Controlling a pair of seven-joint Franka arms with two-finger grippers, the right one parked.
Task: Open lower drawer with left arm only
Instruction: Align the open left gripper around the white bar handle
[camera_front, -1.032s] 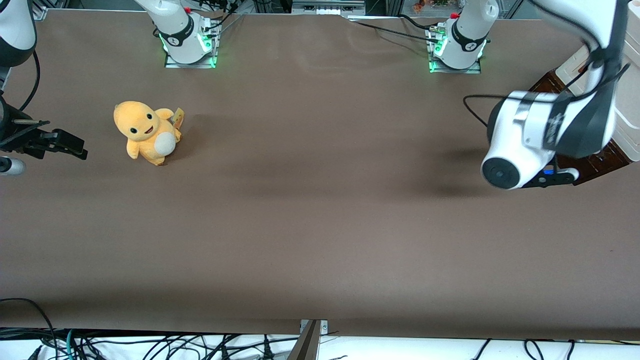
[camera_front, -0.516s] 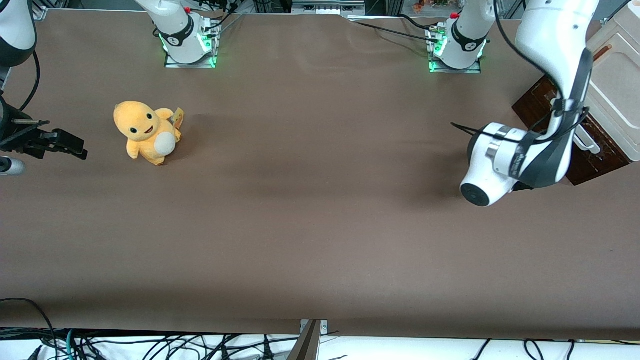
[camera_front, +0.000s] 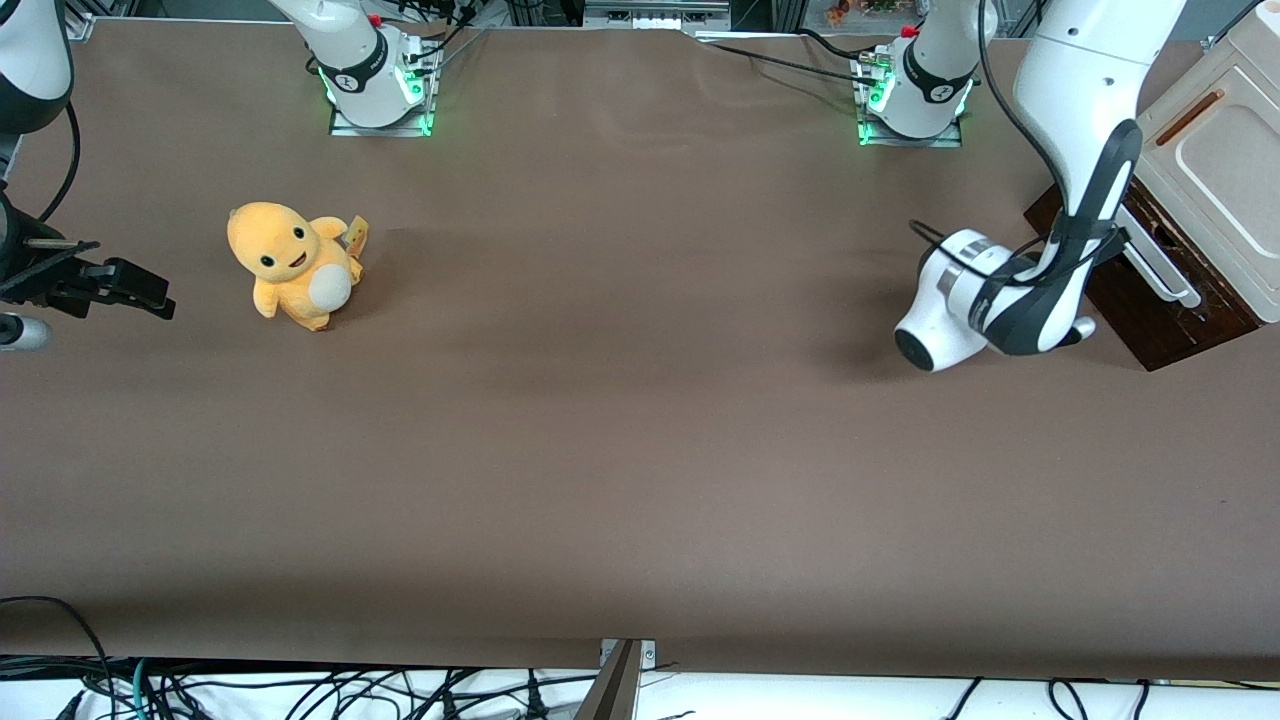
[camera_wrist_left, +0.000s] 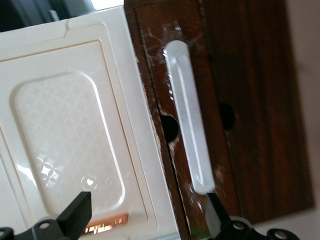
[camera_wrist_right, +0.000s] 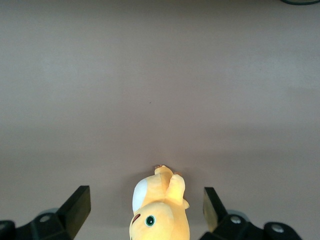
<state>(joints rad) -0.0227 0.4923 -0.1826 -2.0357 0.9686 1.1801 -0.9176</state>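
A yellow plush toy (camera_front: 292, 262) is seen on the brown table (camera_front: 620, 420) toward the parked arm's end, well apart from everything else. Toward the working arm's end, the left arm (camera_front: 1075, 150) is bent down over the table, its white wrist (camera_front: 945, 315) lying just in front of the cabinet (camera_front: 1215, 165). The cabinet stands at the table's edge, its cream panel (camera_wrist_left: 67, 145) facing the arm. The lower drawer (camera_front: 1140, 280) is found at the cabinet's bottom, a dark brown front carrying a long white bar handle (camera_wrist_left: 189, 122); in the front view the handle (camera_front: 1160, 268) shows just beside the arm's forearm.

In the left wrist view the gripper (camera_wrist_left: 145, 220) is held facing the cabinet front, its two black fingers (camera_wrist_left: 75, 215) spread wide apart with nothing between them. One finger is seen over the cream panel, the other (camera_wrist_left: 215, 215) near the end of the handle. No contact with the handle can be made out.
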